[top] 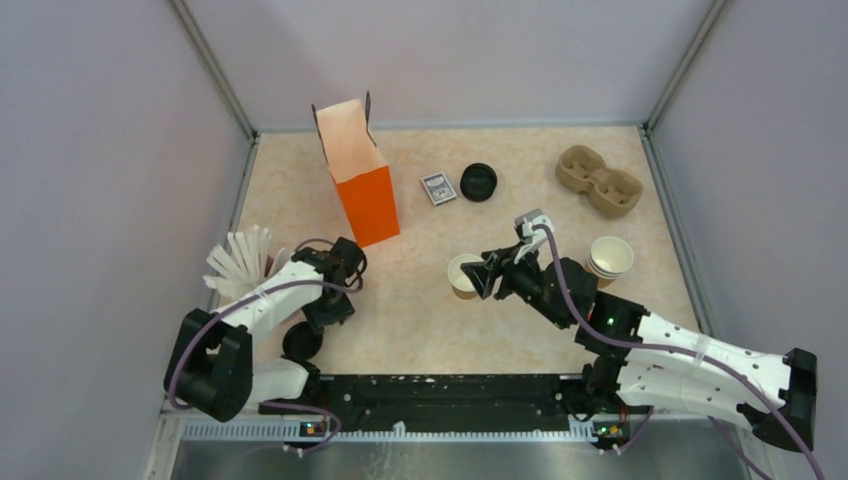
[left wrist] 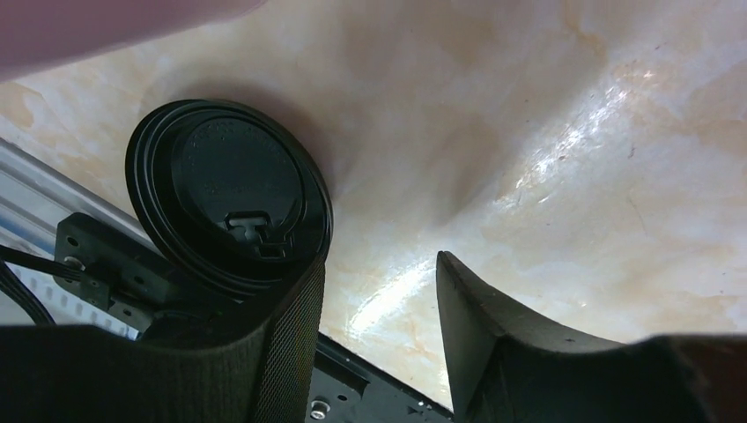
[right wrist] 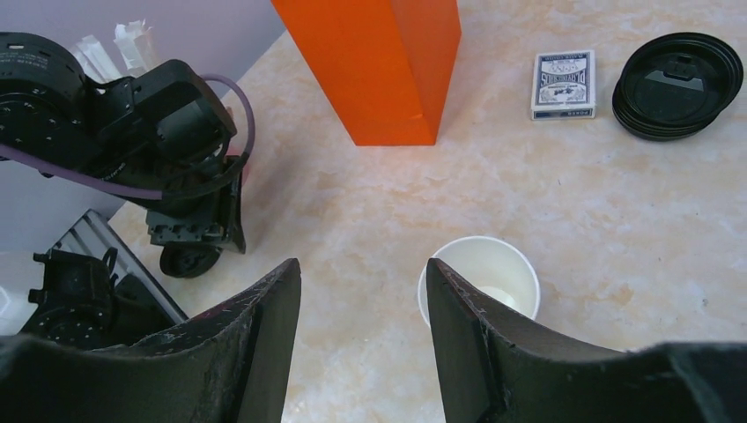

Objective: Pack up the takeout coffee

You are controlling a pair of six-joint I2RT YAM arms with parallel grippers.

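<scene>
Far left, mid-height: bundle of white wrapped sticks (top: 238, 262) fanned out against the left wall.

Left gripper (top: 322, 318): lower left of the top view, pointing down at the table (top: 420, 320). In the left wrist view its jaws (left wrist: 379, 264) stand apart with only bare tabletop between them, so it is released and grasping nothing.

Single black lid (top: 302, 342): flat on the table just below the left gripper. In the wrist view it (left wrist: 229, 198) sits outside the left finger (left wrist: 282, 352), partly hidden behind it and not in the gap.

Orange bag (top: 360, 180): upright, mouth open, upper left of centre.

Card deck (top: 437, 188): top centre, just left of a stack of black lids (top: 478, 182).

Takeout coffee cup (top: 464, 275): centre of the top view, upright, no lid, white inside, well apart from the bag.

Cup vs right gripper (top: 483, 277): the gripper's fingertips overlap the right side of the cup in the top view. In the right wrist view the cup (right wrist: 480, 278) is at lower centre-right, beyond the fingertips, its rim partly hidden by the right-hand finger (right wrist: 476, 352) — whether they touch I cannot tell.

Right gripper state (right wrist: 361, 269): jaws parted, tabletop showing in the gap — released, nothing grasped.

Stack of nested cups (top: 610, 258): right of centre.

Pulp carrier (top: 598, 180): upper right.
</scene>
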